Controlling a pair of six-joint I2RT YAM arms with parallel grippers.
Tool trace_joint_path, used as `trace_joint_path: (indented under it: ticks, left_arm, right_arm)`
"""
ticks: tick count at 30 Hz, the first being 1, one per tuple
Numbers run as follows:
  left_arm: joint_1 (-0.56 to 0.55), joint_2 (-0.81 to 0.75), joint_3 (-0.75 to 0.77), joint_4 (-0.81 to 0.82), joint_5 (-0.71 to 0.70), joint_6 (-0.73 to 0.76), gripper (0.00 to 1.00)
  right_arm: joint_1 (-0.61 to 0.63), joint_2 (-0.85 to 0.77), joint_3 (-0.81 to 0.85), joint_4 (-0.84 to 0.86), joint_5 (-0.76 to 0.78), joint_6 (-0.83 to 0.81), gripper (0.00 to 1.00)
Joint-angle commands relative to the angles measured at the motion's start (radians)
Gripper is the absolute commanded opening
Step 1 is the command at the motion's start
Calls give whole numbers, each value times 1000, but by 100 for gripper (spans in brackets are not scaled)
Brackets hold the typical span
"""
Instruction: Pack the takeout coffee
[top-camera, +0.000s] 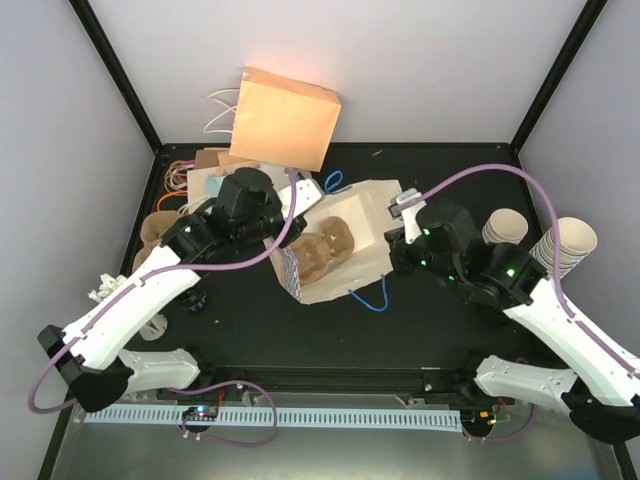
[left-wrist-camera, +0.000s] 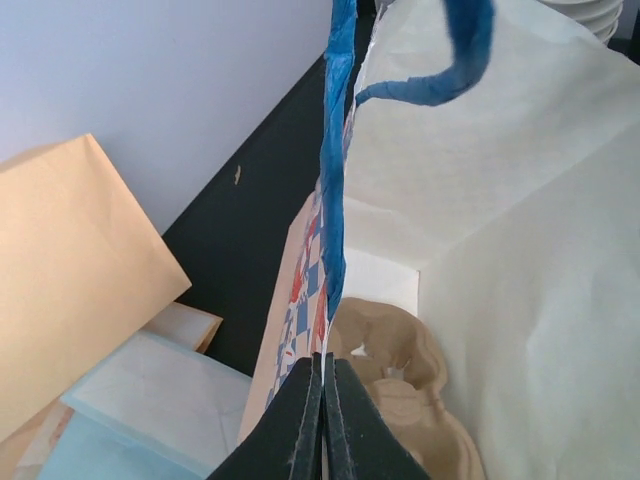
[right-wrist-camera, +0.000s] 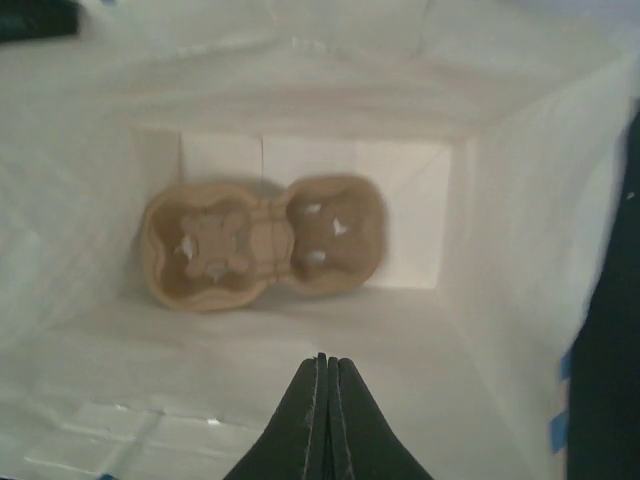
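Note:
A blue-checked paper bag (top-camera: 365, 215) lies open in the middle of the table, its white inside showing. A brown moulded cup carrier (top-camera: 325, 250) sits at its bottom with both pockets empty (right-wrist-camera: 262, 240). My left gripper (left-wrist-camera: 324, 358) is shut on the bag's rim, just below a blue handle (left-wrist-camera: 335, 150), and holds that wall up (top-camera: 303, 212). At the bag's right rim my right gripper (top-camera: 393, 228) reaches into the mouth. Its fingers are shut (right-wrist-camera: 324, 357) above the lower wall, with nothing visible between them. The takeout coffee is out of view as a single cup.
Two stacks of cream paper cups (top-camera: 505, 228) (top-camera: 565, 245) stand at the right, behind my right arm. A tan paper bag (top-camera: 285, 115) leans at the back wall. Flat bags and brown carriers (top-camera: 160, 230) are piled at the left. The bag's other blue handle (top-camera: 372, 297) trails on the table.

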Motion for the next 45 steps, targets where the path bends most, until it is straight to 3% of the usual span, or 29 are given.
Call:
trace_joint_path:
  ticks: [1, 20, 29, 38, 45]
  left_arm:
    - [-9, -85, -58, 113, 30, 54, 2]
    - [-78, -226, -265, 233, 142, 43, 2]
    - [-117, -242, -275, 237, 161, 10, 2]
    - [-132, -233, -275, 245, 161, 8, 2]
    - [-134, -249, -295, 261, 159, 10, 2]
  right_arm:
    - [-2, 22, -57, 56, -102, 26, 1]
    - [66, -115, -415, 93, -300, 164, 1]
    - [230, -129, -460, 129, -137, 199, 1]
    - [303, -160, -490, 382, 24, -30, 1]
    - [405, -68, -505, 550, 18, -390, 1]
